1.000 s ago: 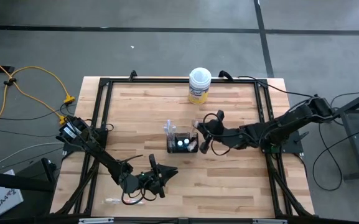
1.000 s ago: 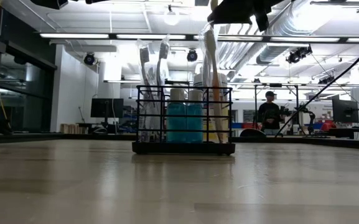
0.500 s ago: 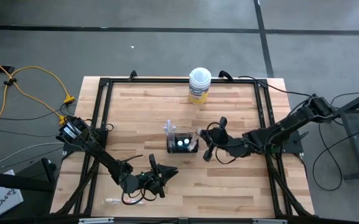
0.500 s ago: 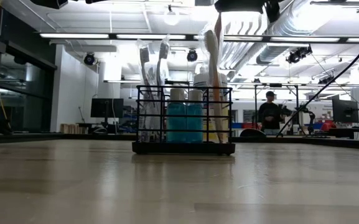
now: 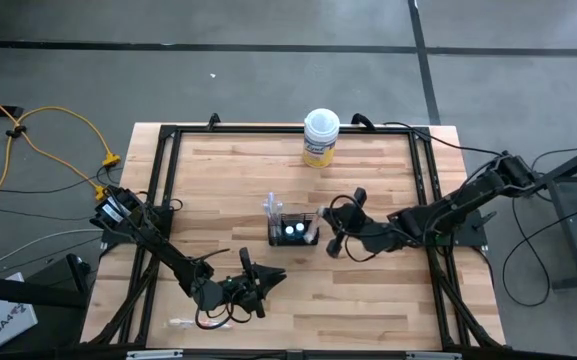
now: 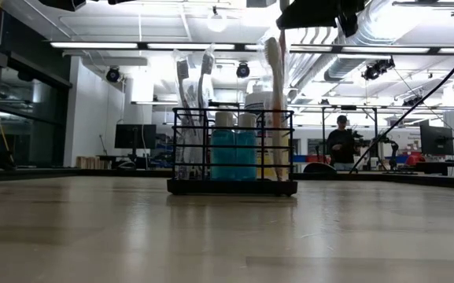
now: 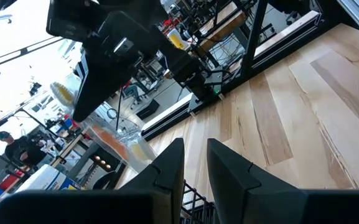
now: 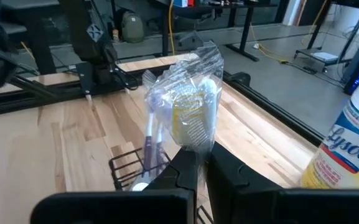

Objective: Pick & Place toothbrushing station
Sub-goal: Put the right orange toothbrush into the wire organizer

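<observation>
Holder [image 5: 294,230] stands just beside right gripper [image 5: 332,238], toothbrushes upright.

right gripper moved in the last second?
Yes. In the high view the right gripper sat against the mesh holder by its right edge; it has since shifted toward the table's near edge, slightly away.

Centre of the high view: black wire-mesh holder [image 5: 294,229] holding two teal tubes [image 6: 234,154] with white caps and pale, whitish toothbrushes [image 6: 273,102]. Upper centre: yellow tub [image 5: 320,138] with white lid; in the right wrist view its label shows dark blue lettering. Table [image 5: 228,190]: light wood planks, striped grain, framed in black. Both arms are black. Upper left: yellow cable [image 5: 38,140] on grey floor.
</observation>
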`<action>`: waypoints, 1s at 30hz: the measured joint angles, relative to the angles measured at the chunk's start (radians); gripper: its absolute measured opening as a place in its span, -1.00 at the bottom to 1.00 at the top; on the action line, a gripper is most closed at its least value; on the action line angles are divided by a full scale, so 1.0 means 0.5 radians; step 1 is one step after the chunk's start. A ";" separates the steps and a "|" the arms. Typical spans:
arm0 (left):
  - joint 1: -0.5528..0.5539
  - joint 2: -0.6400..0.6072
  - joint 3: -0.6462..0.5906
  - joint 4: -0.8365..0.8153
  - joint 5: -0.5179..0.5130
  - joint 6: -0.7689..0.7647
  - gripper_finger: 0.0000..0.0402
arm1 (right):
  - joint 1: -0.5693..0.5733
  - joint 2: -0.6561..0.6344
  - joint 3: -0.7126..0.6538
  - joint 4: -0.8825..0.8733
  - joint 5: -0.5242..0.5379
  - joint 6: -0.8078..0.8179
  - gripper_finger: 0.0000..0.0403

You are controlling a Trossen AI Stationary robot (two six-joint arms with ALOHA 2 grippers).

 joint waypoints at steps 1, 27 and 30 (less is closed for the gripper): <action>0.000 0.000 0.000 0.000 0.000 -0.001 -0.68 | -0.006 0.000 0.000 -0.019 0.000 0.018 -0.98; -0.010 0.000 0.000 0.005 0.019 0.000 -0.68 | -0.096 0.302 -0.002 0.024 -0.075 0.226 -0.98; -0.010 0.000 0.000 0.005 0.047 0.001 -0.68 | -0.108 0.303 -0.002 0.030 -0.104 0.232 -0.95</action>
